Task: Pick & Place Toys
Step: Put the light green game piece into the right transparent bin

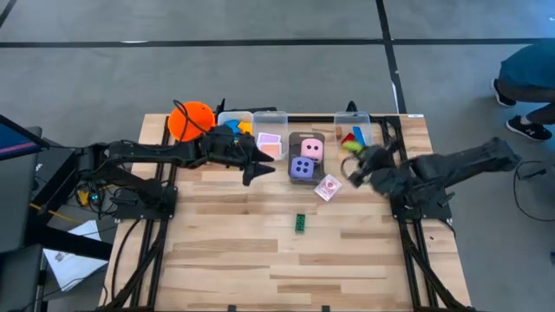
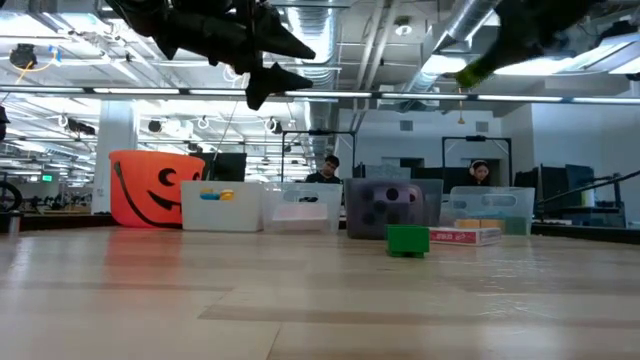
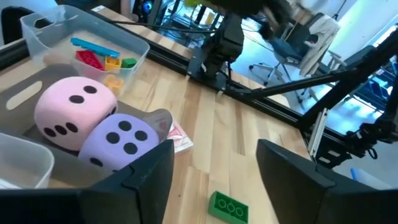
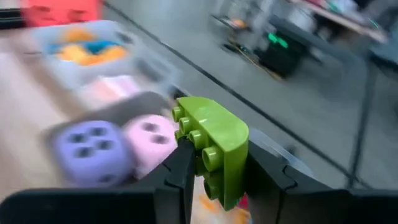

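Lime-green block (image 4: 210, 151) up in the air, pinched tight in the right gripper (image 4: 214, 171)!
Fingers clamp it above the table (image 1: 234, 251), beside the bin (image 1: 355, 130) of small toys; pink die (image 1: 312, 149) and purple die (image 1: 302, 168) sit boxed nearby, left gripper (image 1: 257, 162) spread wide, holding nothing, over there.

Lime-green block (image 4: 211, 149), dark green block (image 1: 300, 223), pink die (image 3: 73, 111) and purple die (image 3: 118, 142) black-dotted, orange bucket (image 1: 190, 119)
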Available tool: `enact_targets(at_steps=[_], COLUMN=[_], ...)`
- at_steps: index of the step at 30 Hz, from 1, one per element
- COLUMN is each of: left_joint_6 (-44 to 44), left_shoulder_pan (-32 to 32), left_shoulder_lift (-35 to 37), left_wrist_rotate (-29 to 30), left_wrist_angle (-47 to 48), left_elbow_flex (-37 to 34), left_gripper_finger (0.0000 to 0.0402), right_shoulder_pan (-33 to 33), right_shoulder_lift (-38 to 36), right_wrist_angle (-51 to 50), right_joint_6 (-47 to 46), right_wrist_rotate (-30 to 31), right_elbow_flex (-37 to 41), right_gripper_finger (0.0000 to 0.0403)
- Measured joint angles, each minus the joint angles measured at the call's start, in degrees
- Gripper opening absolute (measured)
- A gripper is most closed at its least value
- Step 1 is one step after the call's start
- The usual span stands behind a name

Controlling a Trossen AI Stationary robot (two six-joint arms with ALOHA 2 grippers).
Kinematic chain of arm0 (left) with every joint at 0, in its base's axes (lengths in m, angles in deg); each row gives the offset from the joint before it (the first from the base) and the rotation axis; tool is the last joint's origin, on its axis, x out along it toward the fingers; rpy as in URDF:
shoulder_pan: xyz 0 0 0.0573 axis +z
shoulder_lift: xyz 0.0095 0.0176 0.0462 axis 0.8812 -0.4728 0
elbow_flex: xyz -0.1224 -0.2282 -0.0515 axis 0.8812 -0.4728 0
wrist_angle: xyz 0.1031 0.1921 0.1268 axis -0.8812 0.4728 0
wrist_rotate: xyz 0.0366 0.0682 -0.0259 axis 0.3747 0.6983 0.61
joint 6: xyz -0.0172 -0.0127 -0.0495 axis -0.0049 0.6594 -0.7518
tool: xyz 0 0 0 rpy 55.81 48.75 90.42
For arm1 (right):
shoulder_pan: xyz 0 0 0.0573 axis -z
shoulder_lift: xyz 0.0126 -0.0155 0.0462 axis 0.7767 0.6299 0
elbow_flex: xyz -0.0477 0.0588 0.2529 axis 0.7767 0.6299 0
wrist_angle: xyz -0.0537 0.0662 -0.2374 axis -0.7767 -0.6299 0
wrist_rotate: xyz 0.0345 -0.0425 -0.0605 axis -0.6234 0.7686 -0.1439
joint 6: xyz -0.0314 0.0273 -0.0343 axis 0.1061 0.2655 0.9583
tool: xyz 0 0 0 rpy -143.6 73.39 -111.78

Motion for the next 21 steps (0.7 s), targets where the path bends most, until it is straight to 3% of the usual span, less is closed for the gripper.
enact_targets(at_steps=[3, 9, 16, 21], left_joint_6=[0.03, 0.03, 0.05, 0.03], left_shoulder_pan=[-0.55, -2.07, -4.35, -5.14], left_shoulder_lift=[0.0, -0.02, -0.02, -0.02], left_wrist_rotate=[-0.01, 0.0, -0.04, -0.03], left_wrist_angle=[-0.19, -0.18, -0.32, -0.32], left_elbow_flex=[0.0, 0.0, 0.0, 0.0], left_gripper_finger=[0.0218, 0.022, 0.0214, 0.0216], right_shoulder_pan=[5.11, 15.98, 26.13, 31.37], right_shoulder_lift=[-4.79, -6.83, -0.6, 6.37], right_wrist_angle=[-8.16, -9.2, -7.96, 0.0], right_joint_6=[-4.53, -1.26, 0.04, 4.95], right_wrist_rotate=[-0.32, -2.9, -6.46, -9.25], right_elbow_flex=[0.01, 0.02, 0.09, 0.09], right_gripper_finger=[0.0097, 0.0106, 0.0108, 0.012])
